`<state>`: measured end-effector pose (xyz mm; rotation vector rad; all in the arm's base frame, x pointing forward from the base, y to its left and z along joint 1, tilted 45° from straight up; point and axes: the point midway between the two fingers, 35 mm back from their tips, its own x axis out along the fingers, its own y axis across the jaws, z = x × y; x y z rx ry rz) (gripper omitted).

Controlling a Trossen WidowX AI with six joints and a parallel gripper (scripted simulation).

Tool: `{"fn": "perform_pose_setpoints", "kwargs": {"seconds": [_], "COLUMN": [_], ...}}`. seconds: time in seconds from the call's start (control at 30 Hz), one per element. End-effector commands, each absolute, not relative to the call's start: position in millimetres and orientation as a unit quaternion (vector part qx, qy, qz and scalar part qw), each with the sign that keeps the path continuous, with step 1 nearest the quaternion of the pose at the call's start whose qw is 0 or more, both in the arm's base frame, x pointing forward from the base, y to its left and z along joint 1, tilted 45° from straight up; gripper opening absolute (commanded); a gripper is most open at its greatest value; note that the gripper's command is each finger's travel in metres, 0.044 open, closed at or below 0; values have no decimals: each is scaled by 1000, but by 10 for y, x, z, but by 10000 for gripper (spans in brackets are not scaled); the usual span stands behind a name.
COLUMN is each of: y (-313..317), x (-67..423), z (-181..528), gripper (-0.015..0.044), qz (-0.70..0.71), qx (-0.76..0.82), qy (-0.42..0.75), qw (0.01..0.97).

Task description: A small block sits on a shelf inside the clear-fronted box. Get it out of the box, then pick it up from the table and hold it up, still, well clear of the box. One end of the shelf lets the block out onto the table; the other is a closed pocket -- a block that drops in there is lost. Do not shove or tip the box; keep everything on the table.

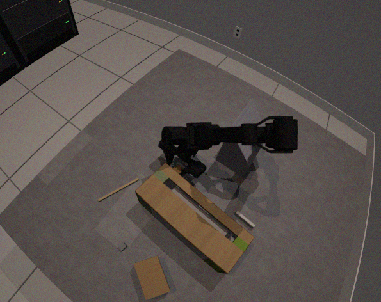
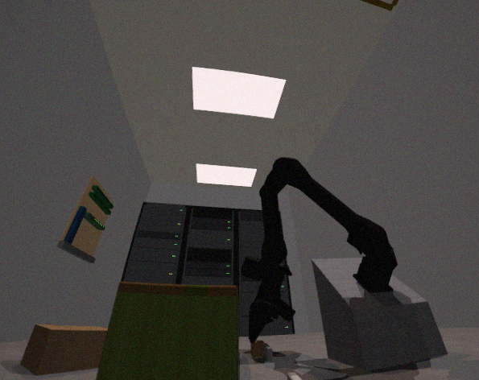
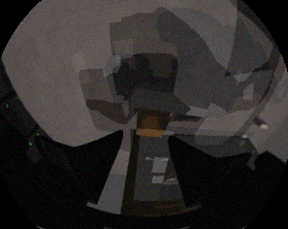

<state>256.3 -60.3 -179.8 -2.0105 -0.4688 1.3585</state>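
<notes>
A small orange-brown block (image 1: 177,167) (image 2: 258,349) (image 3: 153,119) rests on the table outside the box, close by the long slotted side near the pale-green-marked end. The box (image 1: 184,217) (image 2: 170,335) stands upright, with a wooden top and a long slot. My gripper (image 1: 176,166) (image 3: 145,136) is open and points down at the block. In the wrist view the block shows between and just beyond the two fingertips, with a gap on the left. Whether a finger touches it I cannot tell. In the top view the fingers and the box edge partly hide the block.
A white bar (image 1: 245,219) (image 2: 293,376) lies by the box's other end. A thin wooden stick (image 1: 118,189), a small grey cube (image 1: 122,246) and a wooden slab (image 1: 151,277) (image 2: 68,349) lie beyond the box. A small grey piece (image 2: 268,353) is beside the block.
</notes>
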Motion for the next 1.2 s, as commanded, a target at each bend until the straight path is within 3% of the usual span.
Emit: {"fn": "perform_pose_setpoints", "kwargs": {"seconds": [0.0,0.4,0.67,0.73,0.8,1.17], "y": [-540,-406,-406,-406,-427,-777], "x": [2552,2554,2554,2554,2561,2576], "z": [-1843,-1943,-1943,-1943,-1914,-1590], "gripper": [285,285,75,62,9,0], "qz": [520,519,519,519,515,516], "qx": [-766,-765,-765,-765,-768,-769], "qy": [-180,-180,-180,-180,-182,-181], "qw": [333,335,335,335,333,330]}}
